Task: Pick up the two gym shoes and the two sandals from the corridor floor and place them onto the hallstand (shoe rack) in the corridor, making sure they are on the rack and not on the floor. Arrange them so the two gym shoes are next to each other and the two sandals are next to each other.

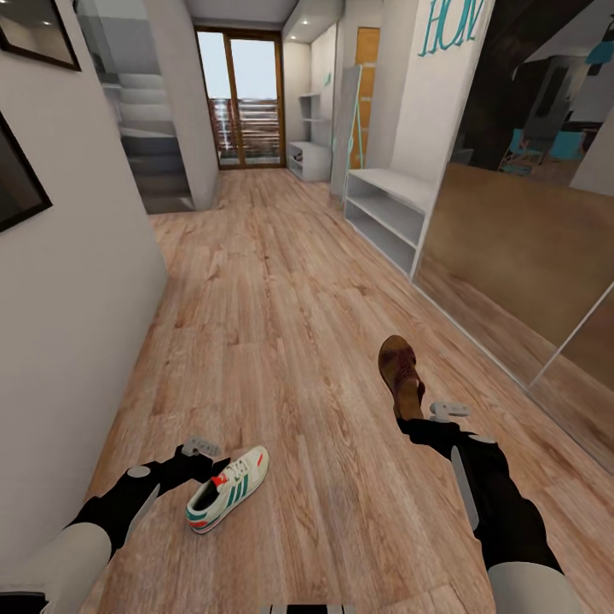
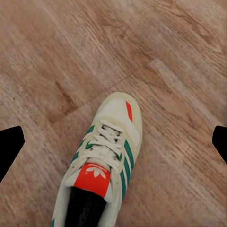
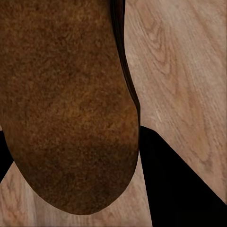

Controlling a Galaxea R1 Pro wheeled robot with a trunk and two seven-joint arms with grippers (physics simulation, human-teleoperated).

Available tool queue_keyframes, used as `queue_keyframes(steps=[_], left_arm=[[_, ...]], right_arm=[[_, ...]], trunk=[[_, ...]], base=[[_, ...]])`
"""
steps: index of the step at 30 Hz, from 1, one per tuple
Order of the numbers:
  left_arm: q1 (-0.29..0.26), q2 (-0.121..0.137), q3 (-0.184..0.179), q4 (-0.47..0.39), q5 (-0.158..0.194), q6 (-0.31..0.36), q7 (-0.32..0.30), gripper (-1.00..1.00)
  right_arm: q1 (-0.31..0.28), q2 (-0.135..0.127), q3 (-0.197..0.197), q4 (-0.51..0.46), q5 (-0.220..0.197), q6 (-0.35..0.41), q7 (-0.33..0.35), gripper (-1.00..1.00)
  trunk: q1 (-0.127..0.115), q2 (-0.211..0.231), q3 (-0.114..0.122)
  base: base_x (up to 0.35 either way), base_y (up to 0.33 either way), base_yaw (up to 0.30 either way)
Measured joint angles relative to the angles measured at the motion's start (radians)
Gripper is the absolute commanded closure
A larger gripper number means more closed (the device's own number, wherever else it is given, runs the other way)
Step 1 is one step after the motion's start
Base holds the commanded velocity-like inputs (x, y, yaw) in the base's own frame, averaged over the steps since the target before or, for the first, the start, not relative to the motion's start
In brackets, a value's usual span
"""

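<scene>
One gym shoe (image 1: 228, 489) lies on the corridor floor (image 1: 281, 324), well short of the hallstand (image 1: 385, 213) by the mirrored wardrobe (image 1: 529, 247). Left gripper (image 1: 202, 446) hovers just beside the shoe's heel — fingers spread wide, holding nothing. One sandal (image 1: 402, 375) is held up off the floor; right gripper (image 1: 448, 411) has it by its near end — a dark finger (image 3: 184, 184) shows beside the sole

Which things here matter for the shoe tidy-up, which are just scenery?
Job:
white green-striped lace-up sneaker by the left gripper
flat brown leather sandal at the right gripper
light-grey shelved hallstand
brown wood-plank floor

Scenery:
mirrored wardrobe door
glass door
grey stairs
</scene>
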Motion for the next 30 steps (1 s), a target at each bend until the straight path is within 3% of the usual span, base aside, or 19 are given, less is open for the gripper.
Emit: queue_keyframes(steps=[12,20,30], left_arm=[[0.0,0.0,0.001,0.0,0.0,-0.002,0.001,-1.0],[0.0,0.0,0.002,0.0,-0.001,-0.002,0.001,-1.0],[0.0,0.0,0.001,-0.001,0.001,-0.002,0.001,-1.0]], right_arm=[[0.0,0.0,0.0,0.0,0.0,0.0,0.0,1.0],[0.0,0.0,0.001,0.0,0.0,-0.001,0.0,1.0],[0.0,0.0,0.001,0.0,0.0,0.0,0.0,1.0]], trunk=[[0.0,0.0,-0.001],[0.0,0.0,-0.001],[0.0,0.0,-0.001]], base=[[0.0,0.003,0.0],[0.0,0.22,0.0],[0.0,0.037,0.0]])
